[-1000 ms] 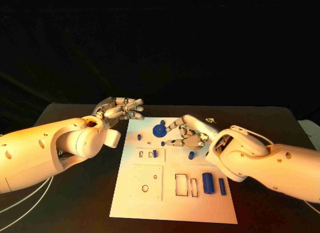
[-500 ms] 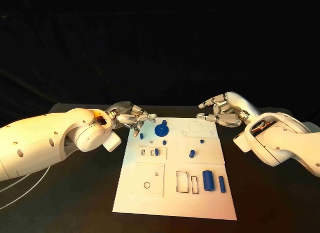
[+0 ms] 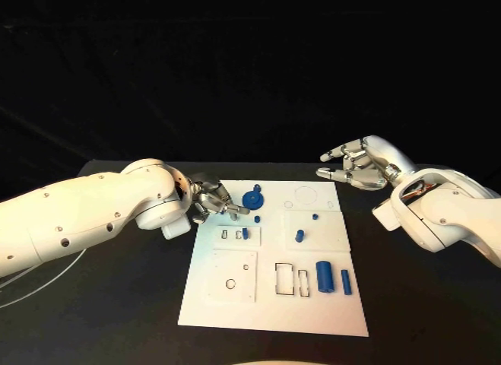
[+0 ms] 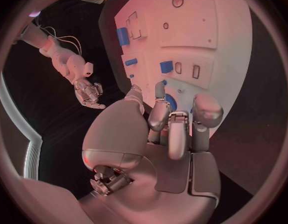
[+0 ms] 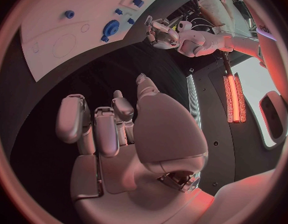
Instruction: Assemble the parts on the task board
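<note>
The white task board lies in the middle of the black table. A round blue part stands near its far edge, with small blue parts further in. A blue cylinder and a blue bar lie near the right edge. My left hand hovers at the board's far left edge, fingers half curled beside the round part; I see nothing between them. My right hand hangs off the far right corner, fingers apart and holding nothing.
Several empty rectangular slots and a square raised plate mark the near half of the board. White cables trail on the table at the left. Bare black table lies to the right of the board.
My right hand has drawn back from over the board's middle to beyond its far right corner. My left hand has come in to the board's far left edge.
</note>
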`<state>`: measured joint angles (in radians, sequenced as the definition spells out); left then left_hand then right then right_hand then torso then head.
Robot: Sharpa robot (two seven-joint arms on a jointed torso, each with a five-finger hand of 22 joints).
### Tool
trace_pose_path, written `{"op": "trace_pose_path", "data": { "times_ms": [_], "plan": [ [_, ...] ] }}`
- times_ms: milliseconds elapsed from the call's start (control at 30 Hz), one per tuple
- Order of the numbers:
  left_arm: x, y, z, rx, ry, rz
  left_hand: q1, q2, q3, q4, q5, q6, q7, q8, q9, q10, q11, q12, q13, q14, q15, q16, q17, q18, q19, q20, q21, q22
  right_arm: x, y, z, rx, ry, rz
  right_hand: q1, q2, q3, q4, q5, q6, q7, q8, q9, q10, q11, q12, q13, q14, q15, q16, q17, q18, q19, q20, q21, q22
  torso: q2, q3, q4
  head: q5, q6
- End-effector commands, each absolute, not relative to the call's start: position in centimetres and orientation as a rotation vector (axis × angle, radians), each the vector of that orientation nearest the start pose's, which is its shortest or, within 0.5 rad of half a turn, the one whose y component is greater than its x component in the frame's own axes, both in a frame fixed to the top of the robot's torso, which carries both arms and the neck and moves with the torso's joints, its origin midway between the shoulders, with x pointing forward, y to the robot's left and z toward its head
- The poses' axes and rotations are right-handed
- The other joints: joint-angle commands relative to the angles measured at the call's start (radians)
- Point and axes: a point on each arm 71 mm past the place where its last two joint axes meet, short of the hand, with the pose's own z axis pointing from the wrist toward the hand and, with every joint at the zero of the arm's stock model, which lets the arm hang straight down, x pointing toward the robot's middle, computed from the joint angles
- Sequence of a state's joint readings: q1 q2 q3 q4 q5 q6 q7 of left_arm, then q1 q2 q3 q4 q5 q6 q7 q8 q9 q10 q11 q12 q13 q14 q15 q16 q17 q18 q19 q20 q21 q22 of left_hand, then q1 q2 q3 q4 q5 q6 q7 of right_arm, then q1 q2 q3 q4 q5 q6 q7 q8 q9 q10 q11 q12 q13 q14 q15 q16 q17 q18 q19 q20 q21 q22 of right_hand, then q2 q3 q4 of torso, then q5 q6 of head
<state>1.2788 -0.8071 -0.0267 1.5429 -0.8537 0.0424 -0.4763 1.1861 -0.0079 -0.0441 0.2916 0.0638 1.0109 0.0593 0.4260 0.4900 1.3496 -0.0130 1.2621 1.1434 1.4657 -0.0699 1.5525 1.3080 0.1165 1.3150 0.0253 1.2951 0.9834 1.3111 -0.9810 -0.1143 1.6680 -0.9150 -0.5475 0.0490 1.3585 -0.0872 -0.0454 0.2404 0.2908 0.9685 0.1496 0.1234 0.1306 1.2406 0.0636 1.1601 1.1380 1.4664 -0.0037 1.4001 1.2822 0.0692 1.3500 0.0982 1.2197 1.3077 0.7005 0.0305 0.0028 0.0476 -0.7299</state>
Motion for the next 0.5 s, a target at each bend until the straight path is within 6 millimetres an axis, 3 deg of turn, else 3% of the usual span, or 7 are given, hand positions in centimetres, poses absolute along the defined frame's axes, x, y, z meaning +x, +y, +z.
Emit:
{"op": "trace_pose_path", "data": {
  "times_ms": [33,233,500],
  "plan": [
    [48.5,18.8,-18.7,-0.269,2.343,-0.489,0.002,0.01,-0.011,0.0,-0.004,-0.029,0.005,0.014,0.028,-0.028,0.004,-0.026,-0.032,0.092,-0.001,-0.004,0.217,-0.01,0.027,-0.002,0.006,0.018,47.0,-23.6,-14.0,0.327,1.515,0.913,0.001,0.008,-0.007,0.001,0.008,0.002,-0.003,0.005,-0.002,-0.007,-0.001,-0.005,-0.003,0.033,-0.007,-0.009,-0.005,0.02,-0.007,0.0,-0.007,0.0,0.001,0.0008,0.0013,-0.002,-0.006],
    [48.4,17.8,-19.1,-0.226,2.372,-0.461,0.019,0.022,-0.016,-0.001,-0.003,-0.049,0.005,0.034,0.059,-0.032,0.004,-0.025,-0.032,0.092,-0.002,-0.004,0.217,-0.026,0.077,-0.004,0.048,0.103,47.1,-23.9,-14.1,0.326,1.521,0.896,0.0,0.009,-0.012,0.001,0.014,0.0,-0.004,0.007,-0.002,-0.01,-0.001,-0.01,-0.008,0.031,-0.008,-0.016,-0.013,0.021,-0.01,0.0,-0.014,-0.004,0.0,0.0023,0.0026,-0.002,-0.01],
    [48.6,16.9,-19.3,-0.2,2.379,-0.443,0.014,0.02,-0.024,0.001,-0.004,-0.055,0.005,0.04,0.069,-0.032,0.004,-0.024,-0.031,0.092,-0.002,-0.005,0.216,-0.029,0.086,-0.004,0.056,0.117,47.1,-24.0,-14.2,0.324,1.527,0.885,-0.001,0.01,-0.015,0.002,0.019,0.0,-0.004,0.008,-0.003,-0.009,-0.002,-0.01,-0.009,0.03,-0.008,-0.02,-0.017,0.021,-0.01,-0.001,-0.018,-0.006,0.002,0.0004,0.0019,-0.002,-0.013]
  ]
}}
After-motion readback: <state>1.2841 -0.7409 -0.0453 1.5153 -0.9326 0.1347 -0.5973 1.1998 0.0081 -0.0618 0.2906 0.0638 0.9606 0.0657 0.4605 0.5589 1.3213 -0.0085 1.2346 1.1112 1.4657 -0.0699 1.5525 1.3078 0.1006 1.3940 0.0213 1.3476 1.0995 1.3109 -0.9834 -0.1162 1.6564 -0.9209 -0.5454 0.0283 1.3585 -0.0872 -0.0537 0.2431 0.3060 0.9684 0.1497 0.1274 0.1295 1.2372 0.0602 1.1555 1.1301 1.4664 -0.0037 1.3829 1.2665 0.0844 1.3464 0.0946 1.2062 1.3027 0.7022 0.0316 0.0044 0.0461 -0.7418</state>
